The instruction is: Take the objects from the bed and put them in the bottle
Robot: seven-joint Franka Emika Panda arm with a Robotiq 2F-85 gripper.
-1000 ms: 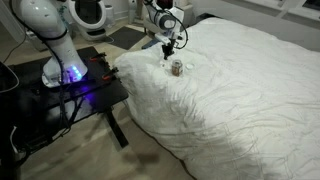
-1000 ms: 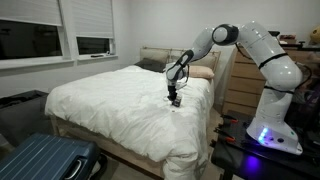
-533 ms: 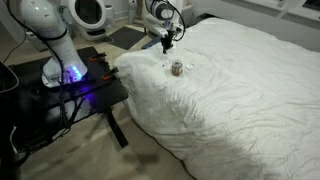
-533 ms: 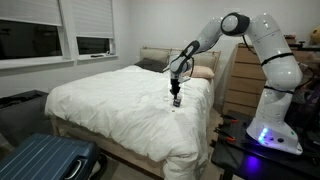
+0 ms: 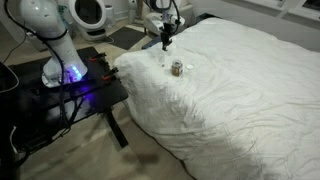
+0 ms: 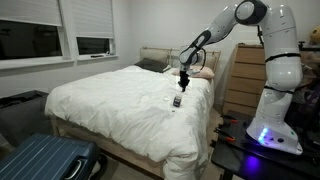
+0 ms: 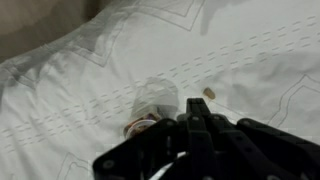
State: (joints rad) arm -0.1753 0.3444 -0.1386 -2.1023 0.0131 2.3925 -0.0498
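Note:
The small brownish bottle [image 5: 177, 68] [image 6: 177, 101] stands upright on the bed's rumpled white duvet [image 5: 250, 90] [image 6: 110, 100]. My gripper [image 5: 166, 40] [image 6: 184, 85] hangs shut above and slightly beside it, not touching it. In the wrist view the shut gripper [image 7: 197, 103] fills the lower frame, with the bottle [image 7: 143, 124] just to its left. One tiny pale yellowish object [image 7: 209, 93] lies on the duvet [image 7: 80, 90] just past the fingertips. Nothing shows between the fingers.
The robot base stands on a black table [image 5: 70, 85] beside the bed. Pillows [image 6: 150, 63] lie at the headboard, a wooden dresser [image 6: 240, 80] stands behind the arm, and a blue suitcase [image 6: 40, 160] sits on the floor near the bed's foot.
The arm has risen, lifting the shut gripper from low beside the bottle to well above it. The bottle has not moved.

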